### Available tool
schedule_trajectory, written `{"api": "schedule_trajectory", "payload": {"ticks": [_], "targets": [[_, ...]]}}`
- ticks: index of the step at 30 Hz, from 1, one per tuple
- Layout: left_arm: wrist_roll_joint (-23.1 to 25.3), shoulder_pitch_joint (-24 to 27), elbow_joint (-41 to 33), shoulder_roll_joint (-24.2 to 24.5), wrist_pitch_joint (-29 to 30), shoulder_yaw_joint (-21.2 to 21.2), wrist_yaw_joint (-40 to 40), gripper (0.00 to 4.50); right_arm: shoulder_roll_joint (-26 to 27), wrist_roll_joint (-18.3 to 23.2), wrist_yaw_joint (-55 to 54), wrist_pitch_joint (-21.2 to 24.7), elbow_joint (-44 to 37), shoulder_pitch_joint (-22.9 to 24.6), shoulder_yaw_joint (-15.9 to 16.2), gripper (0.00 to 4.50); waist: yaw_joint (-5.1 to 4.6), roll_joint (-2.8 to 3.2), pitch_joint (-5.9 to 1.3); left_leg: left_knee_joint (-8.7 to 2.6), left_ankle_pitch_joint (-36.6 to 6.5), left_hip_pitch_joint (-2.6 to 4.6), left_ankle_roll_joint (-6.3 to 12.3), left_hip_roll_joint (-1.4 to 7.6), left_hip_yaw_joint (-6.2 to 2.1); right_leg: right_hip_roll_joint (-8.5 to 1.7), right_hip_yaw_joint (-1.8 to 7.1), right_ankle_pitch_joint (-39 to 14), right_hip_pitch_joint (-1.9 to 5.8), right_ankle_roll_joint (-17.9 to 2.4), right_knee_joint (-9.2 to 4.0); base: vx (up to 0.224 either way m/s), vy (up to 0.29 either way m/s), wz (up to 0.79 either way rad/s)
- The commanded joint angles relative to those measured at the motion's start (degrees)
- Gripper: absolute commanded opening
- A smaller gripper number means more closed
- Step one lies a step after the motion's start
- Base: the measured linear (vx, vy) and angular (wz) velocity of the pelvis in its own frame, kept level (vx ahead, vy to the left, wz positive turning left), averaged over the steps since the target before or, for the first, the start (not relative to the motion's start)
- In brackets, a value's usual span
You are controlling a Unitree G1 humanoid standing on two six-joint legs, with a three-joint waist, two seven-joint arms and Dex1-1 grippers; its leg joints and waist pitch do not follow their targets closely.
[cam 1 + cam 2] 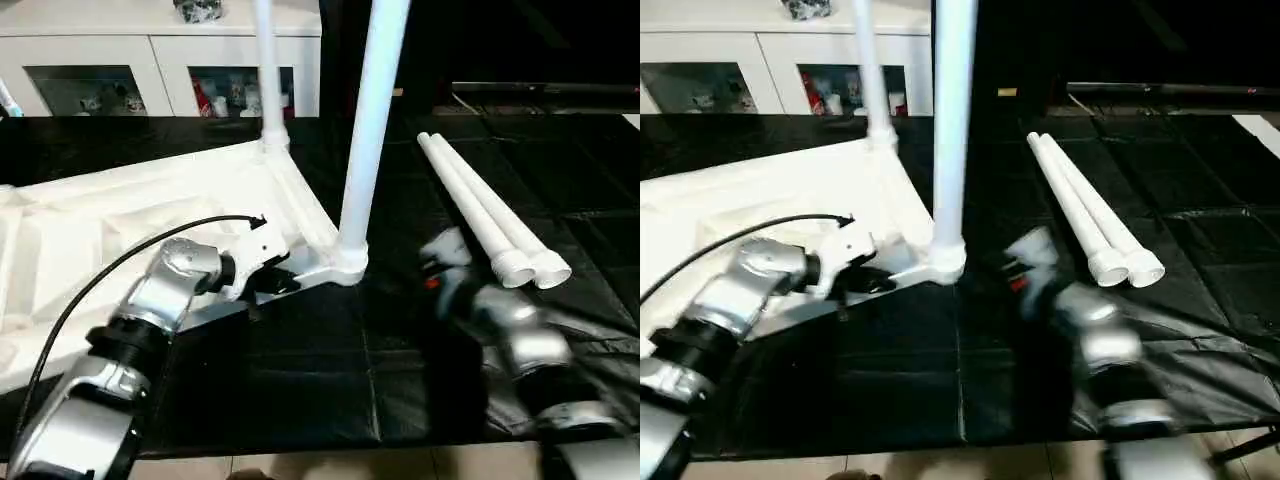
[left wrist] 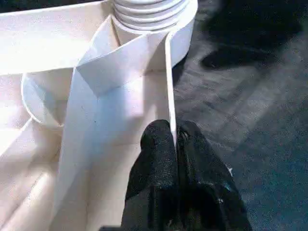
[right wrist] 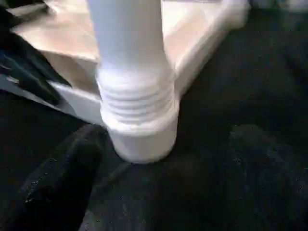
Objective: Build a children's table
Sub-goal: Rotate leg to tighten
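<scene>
Children's table: all-white plastic. Tabletop [image 1: 120, 215] lies upside down on a black mat [image 1: 330, 370], ribbed underside up, with a rounded lobe at each corner.

Legs: four long, tapered and round.
- Near leg [image 1: 370, 130] stands upright in the near corner socket [image 3: 139, 134], its ridged end seated there.
- Far leg [image 1: 266, 70] stands upright in the corner behind it.
- Two loose legs [image 1: 490, 225] lie side by side, touching, on the mat to the right of the tabletop, wide ends toward the robot.

Left gripper [image 2: 173, 144]: fingers clenched on the thin edge wall of the tabletop, just beside the near corner socket.

Right gripper [image 3: 159, 163]: fingers released, spread wide on either side of the socket, grasping nothing.

Behind the mat: white cabinet [image 1: 150, 60] with glass doors.

No readable writing or labels.
</scene>
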Motion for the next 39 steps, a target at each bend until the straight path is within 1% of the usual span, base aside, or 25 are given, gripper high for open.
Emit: {"api": "schedule_trajectory", "payload": {"ticks": [1,3,5,7,8,9,10,12,13,14,16,17,18,19,21,22,23,27,29,31,33,35,36,37,39], "targets": [[0.6,-0.6,1.5,0.3,-3.7,-2.6,-3.9,0.0,-1.4,0.9,4.9,1.0,-3.6,0.5,0.6,4.47,0.4,0.44,-3.99,-2.86,-7.6,0.16,5.8,3.72,-1.09,-6.13,3.9,-10.7,3.7,-8.7,-3.72,0.0,0.0,0.0],[-0.1,-0.9,2.3,0.3,-5.0,-2.4,-5.9,0.0,-2.8,1.1,7.9,1.8,-5.2,0.6,1.2,4.47,0.65,0.46,-4.2,-2.84,-7.3,0.24,5.6,3.89,-1.16,-6.19,3.92,-10.8,3.78,-8.6,-3.6,0.0,0.0,0.0],[-0.7,-1.2,3.1,0.5,-6.5,-2.6,-8.3,0.0,-3.9,0.9,10.2,1.8,-7.2,0.9,2.3,4.47,1.27,0.45,-4.38,-2.72,-6.6,0.42,5.61,4.07,-1.16,-6.21,3.97,-9.2,3.61,-9.2,-3.31,0.0,0.0,0.0],[-1.0,-1.3,3.5,0.8,-7.8,-2.9,-10.5,0.0,-4.5,0.6,12.1,1.8,-8.5,1.1,3.8,4.47,1.63,0.41,-4.4,-2.67,-6.3,0.42,5.85,4.04,-1.12,-6.14,3.93,-8.1,3.52,-9.5,-3.19,0.0,0.0,0.0],[-1.2,-1.3,3.6,1.0,-8.4,-3.2,-11.9,0.0,-4.9,-0.1,13.7,1.6,-9.1,1.1,5.3,4.47,1.73,0.45,-4.44,-2.69,-6.1,0.42,5.87,4.11,-1.21,-6.16,3.88,-7.5,3.53,-9.8,-3.02,0.0,0.0,0.0],[-1.2,-1.4,3.7,1.0,-8.5,-3.3,-12.1,0.0,-4.9,-0.1,13.9,1.6,-9.2,1.1,5.5,4.47,1.78,0.46,-4.42,-2.67,-6.1,0.39,5.92,4.1,-1.18,-6.21,3.87,-7.5,3.53,-9.8,-3.08,0.0,0.0,0.0],[-1.1,-1.4,3.9,1.2,-9.1,-3.7,-13.0,0.0,-4.8,-1.0,14.6,1.0,-9.0,0.7,6.6,4.47,1.88,0.44,-4.41,-2.66,-6.2,0.34,5.8,4.1,-1.18,-6.28,3.92,-7.5,3.57,-9.9,-3.04,0.0,0.0,0.0],[-0.7,-1.6,4.3,1.3,-9.7,-4.1,-13.3,0.0,-4.3,-1.7,14.8,0.8,-8.2,0.0,7.0,4.47,2.05,0.39,-4.35,-2.74,-6.6,0.39,5.43,4.13,-1.17,-6.38,3.92,-8.7,3.54,-9.7,-3.19,0.0,0.0,0.0],[-0.4,-1.6,4.6,1.3,-10.1,-4.4,-13.5,0.0,-3.8,-2.4,14.5,0.5,-7.2,-0.8,7.1,4.47,2.15,0.25,-4.34,-2.73,-6.9,0.43,5.13,4.12,-1.18,-6.35,3.92,-9.6,3.49,-9.5,-3.24,0.0,0.0,0.0],[-0.2,-1.7,4.7,1.3,-10.4,-4.5,-13.4,0.0,-3.6,-2.6,14.3,0.4,-6.8,-1.1,7.2,4.47,2.24,0.37,-4.38,-2.74,-6.9,0.45,4.78,4.08,-1.21,-6.41,3.92,-10.2,3.49,-9.4,-3.19,0.0,0.0,0.0],[0.4,-2.0,5.5,1.0,-11.2,-4.4,-12.1,0.0,-3.4,-2.8,14.5,0.4,-6.6,-1.4,7.3,4.47,2.35,0.33,-4.32,-2.73,-7.2,0.47,4.45,4.16,-1.21,-6.38,3.95,-10.9,3.43,-9.1,-3.27,0.0,0.0,0.0],[0.5,-2.6,6.6,0.5,-11.5,-3.7,-10.7,0.0,-3.3,-2.9,14.5,0.5,-6.9,-1.5,7.4,4.47,2.48,0.15,-4.35,-2.7,-7.0,0.54,4.47,4.16,-1.16,-6.35,3.98,-10.8,3.41,-8.9,-3.24,0.0,0.0,0.0],[0.5,-2.6,6.6,0.5,-11.5,-3.7,-10.7,0.0,-3.3,-2.9,14.5,0.5,-6.9,-1.5,7.4,4.47,2.58,0.25,-4.34,-2.7,-7.0,0.61,4.43,4.2,-1.17,-6.34,3.98,-10.9,3.35,-8.8,-3.21,0.0,0.0,0.0],[0.3,-2.7,6.7,0.3,-11.4,-3.5,-10.7,0.27,-3.4,-2.8,14.5,0.6,-6.9,-1.5,7.5,4.49,2.69,0.21,-4.32,-2.71,-7.2,0.58,4.36,4.24,-1.18,-6.46,4.03,-11.1,3.36,-8.8,-3.25,0.0,0.0,0.0],[-1.0,-3.2,7.1,-0.2,-10.8,-2.4,-10.9,0.27,-3.5,-2.5,14.8,1.0,-7.4,-1.3,7.9,4.49,2.78,-0.02,-4.25,-2.73,-7.6,0.49,4.23,4.16,-1.17,-6.52,3.98,-12.4,3.42,-8.4,-3.34,0.0,0.0,0.0],[-1.6,-3.3,7.1,-0.4,-10.7,-2.1,-11.0,0.27,-3.5,-2.6,14.9,0.9,-7.3,-1.3,8.0,4.49,2.81,-0.01,-4.22,-2.73,-7.9,0.46,4.12,4.13,-1.21,-6.65,3.98,-13.5,3.45,-8.0,-3.45,0.0,0.0,0.0],[-1.6,-3.4,7.2,-0.4,-10.9,-2.0,-10.7,0.47,-3.4,-2.7,14.9,1.0,-7.2,-1.3,8.1,4.5,2.77,0.0,-4.21,-2.73,-8.1,0.39,4.01,4.13,-1.23,-6.67,3.98,-14.6,3.45,-7.5,-3.56,0.0,0.0,0.0],[-1.0,-3.7,8.2,-0.8,-11.5,-2.2,-9.9,0.47,-3.2,-3.1,14.8,1.0,-7.0,-1.1,8.1,4.5,2.67,-0.02,-4.35,-2.62,-7.3,0.3,4.14,4.09,-1.25,-6.52,3.97,-13.6,3.41,-7.4,-3.41,0.0,0.0,0.0],[0.0,-4.1,9.5,-1.1,-11.8,-2.6,-8.5,0.47,-3.2,-3.2,14.7,1.0,-7.0,-1.0,8.1,4.5,2.63,0.0,-4.58,-2.39,-6.0,0.13,4.69,3.97,-1.24,-6.42,3.93,-10.9,3.49,-7.7,-3.06,0.0,0.0,0.0],[-0.3,-4.2,10.2,-1.4,-11.4,-2.4,-9.1,0.47,-3.2,-3.3,14.5,1.0,-7.1,-0.9,8.2,4.5,2.65,0.0,-4.59,-2.28,-5.4,0.04,5.04,3.99,-1.23,-6.4,3.9,-9.8,3.43,-8.1,-2.9,0.0,0.0,0.0],[-0.6,-4.4,10.7,-1.6,-11.0,-2.1,-9.3,0.47,-3.3,-3.3,14.2,1.0,-7.2,-0.9,8.2,4.5,2.67,0.02,-4.53,-2.2,-5.9,0.0,4.99,4.02,-1.23,-6.49,3.91,-10.4,3.36,-8.3,-2.94,0.0,0.0,0.0],[-1.3,-4.6,11.5,-1.9,-10.4,-1.6,-10.0,0.47,-3.3,-3.3,13.9,1.4,-7.2,-0.8,8.2,4.5,2.65,0.02,-4.34,-2.24,-7.3,0.05,4.59,3.91,-1.18,-6.48,3.87,-13.3,3.31,-7.8,-3.33,0.0,0.0,0.0],[-1.6,-4.6,11.8,-2.0,-10.3,-1.4,-10.3,0.47,-3.3,-3.3,13.9,1.4,-7.2,-0.8,8.2,4.5,2.69,0.34,-4.34,-2.27,-7.7,0.1,4.33,3.99,-1.25,-6.58,3.89,-14.0,3.3,-7.7,-3.35,0.0,0.0,0.0],[-2.1,-4.6,12.0,-2.2,-10.2,-1.0,-10.6,0.35,-3.3,-3.4,13.8,1.3,-7.1,-0.8,8.2,4.5,2.61,0.19,-4.34,-2.29,-8.0,0.13,4.11,4.04,-1.25,-6.54,3.89,-14.5,3.28,-7.5,-3.45,0.0,0.0,0.0],[-2.7,-4.8,12.4,-2.5,-10.1,-0.6,-10.8,0.35,-3.3,-3.5,13.8,1.3,-7.1,-0.8,8.2,4.5,2.61,0.15,-4.36,-2.28,-8.0,0.13,4.03,4.0,-1.25,-6.47,3.9,-14.3,3.26,-7.6,-3.44,0.0,0.0,0.0]]}}
